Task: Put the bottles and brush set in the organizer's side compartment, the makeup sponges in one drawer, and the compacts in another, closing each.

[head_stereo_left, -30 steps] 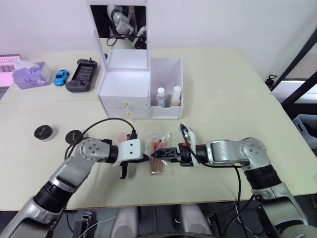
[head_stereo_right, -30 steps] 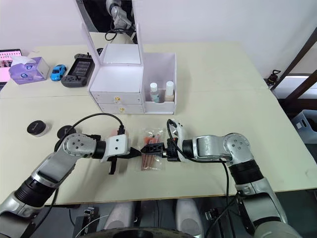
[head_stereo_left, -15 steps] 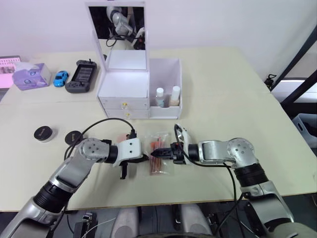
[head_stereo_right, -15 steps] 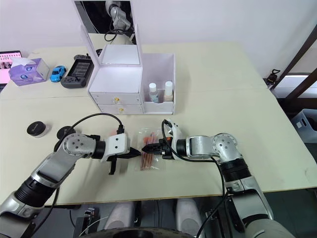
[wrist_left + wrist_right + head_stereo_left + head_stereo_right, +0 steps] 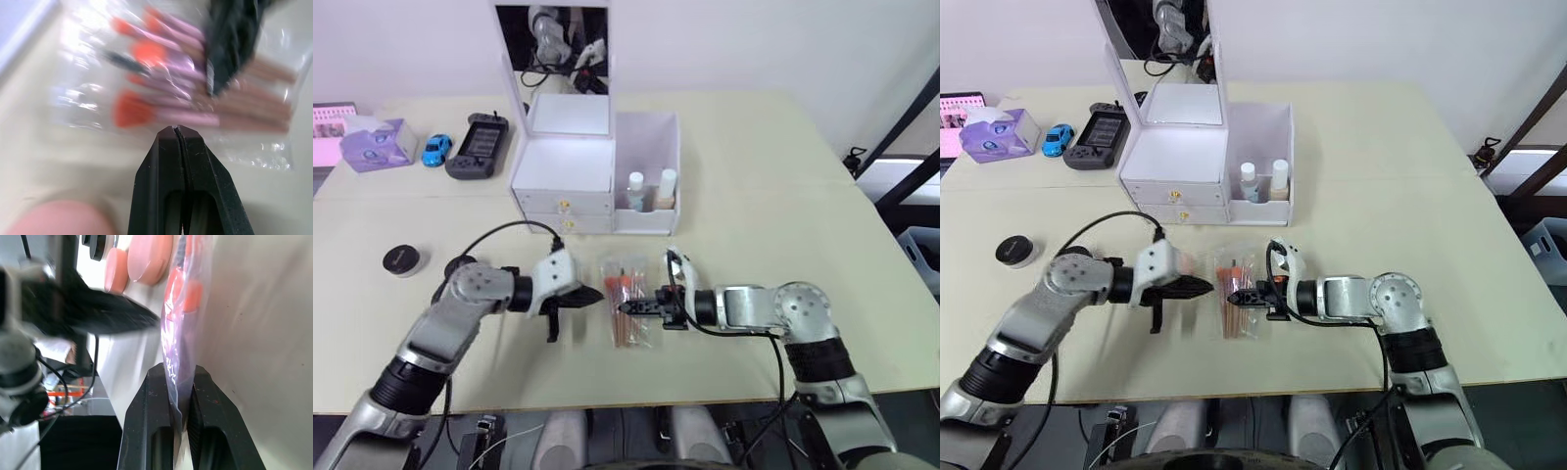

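At lower centre, the brush set [image 5: 628, 302], a clear pouch of orange-bristled brushes, is pinched by the right gripper [image 5: 628, 309]; the left gripper [image 5: 592, 294], clenched empty, points beside it.

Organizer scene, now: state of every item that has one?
organizer: mirror upright, both drawers shut
bottles: upright in side compartment
brush set: just off table, pinched across its handles
right pincer: shut on brush set
left pincer: shut, empty, beside brush set
compacts: lying on table, lids on
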Robot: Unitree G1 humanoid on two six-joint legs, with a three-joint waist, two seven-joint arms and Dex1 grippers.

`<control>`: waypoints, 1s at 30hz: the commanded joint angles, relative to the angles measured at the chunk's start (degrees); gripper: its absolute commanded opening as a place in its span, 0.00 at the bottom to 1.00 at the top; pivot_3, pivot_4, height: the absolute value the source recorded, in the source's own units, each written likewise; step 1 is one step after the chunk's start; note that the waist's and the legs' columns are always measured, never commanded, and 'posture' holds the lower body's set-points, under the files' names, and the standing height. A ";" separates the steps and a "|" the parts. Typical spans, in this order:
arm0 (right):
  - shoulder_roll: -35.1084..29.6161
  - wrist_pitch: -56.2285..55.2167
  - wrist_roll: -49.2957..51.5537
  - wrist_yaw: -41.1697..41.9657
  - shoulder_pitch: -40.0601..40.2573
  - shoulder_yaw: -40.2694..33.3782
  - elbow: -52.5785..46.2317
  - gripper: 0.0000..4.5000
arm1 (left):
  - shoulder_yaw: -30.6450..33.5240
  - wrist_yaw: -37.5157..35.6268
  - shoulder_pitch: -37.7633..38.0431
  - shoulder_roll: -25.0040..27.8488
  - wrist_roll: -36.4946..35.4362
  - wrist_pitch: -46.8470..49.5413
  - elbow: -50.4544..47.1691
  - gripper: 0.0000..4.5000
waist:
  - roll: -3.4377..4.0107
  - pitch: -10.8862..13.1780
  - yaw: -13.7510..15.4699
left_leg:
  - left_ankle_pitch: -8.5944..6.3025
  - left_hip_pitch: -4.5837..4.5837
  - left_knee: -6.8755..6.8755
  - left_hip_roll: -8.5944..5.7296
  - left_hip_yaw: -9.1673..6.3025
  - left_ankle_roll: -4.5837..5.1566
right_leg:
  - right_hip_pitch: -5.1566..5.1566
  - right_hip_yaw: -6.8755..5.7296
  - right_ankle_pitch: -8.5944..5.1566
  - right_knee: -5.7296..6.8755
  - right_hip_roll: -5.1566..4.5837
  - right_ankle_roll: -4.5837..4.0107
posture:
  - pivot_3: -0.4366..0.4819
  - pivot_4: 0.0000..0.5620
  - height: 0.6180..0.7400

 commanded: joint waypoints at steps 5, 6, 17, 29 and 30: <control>-9.32 -13.36 -13.48 19.64 0.11 -4.15 -20.44 0.01 | 11.44 -1.64 -0.73 2.64 -16.79 11.33 -6.50 0.00 | 0.02 0.05 -0.33 | -0.08 -0.20 -0.03 0.02 0.00 0.15 | -0.27 0.00 -0.11 0.04 0.09 0.21 | 0.48 0.27 1.00; -10.08 -15.06 -14.05 22.31 -0.14 -4.95 -22.13 0.01 | 12.74 -1.01 -0.86 2.63 -18.36 12.35 -6.95 0.00 | -0.01 0.06 -0.31 | -0.10 -0.14 -0.06 0.02 0.00 0.18 | -0.26 0.00 -0.17 0.07 0.10 0.29 | 0.48 0.27 1.00; -18.46 -29.38 -24.80 46.92 -16.55 -7.82 -18.75 0.01 | 19.42 5.63 1.97 1.64 -24.13 13.95 -10.27 0.00 | -0.02 0.24 -0.17 | -0.11 0.08 0.02 0.06 0.06 0.19 | -0.12 0.01 -0.13 0.07 0.10 0.15 | 0.48 0.27 1.00; -4.31 -76.91 -61.45 69.30 -45.24 4.39 41.46 0.01 | 18.65 10.12 2.51 -0.19 -24.27 13.09 -11.45 0.00 | 0.05 0.36 -0.65 | -0.09 0.16 -0.01 0.04 0.21 0.16 | -0.17 0.15 0.06 0.20 0.12 -0.09 | 0.48 0.27 1.00; -3.04 -80.56 -63.02 70.13 -47.35 4.20 46.79 0.01 | 18.80 10.40 2.68 -0.17 -24.36 13.18 -11.64 0.00 | 0.04 0.37 -0.66 | -0.09 0.16 -0.03 0.05 0.19 0.16 | -0.17 0.15 0.06 0.22 0.14 -0.09 | 0.48 0.27 1.00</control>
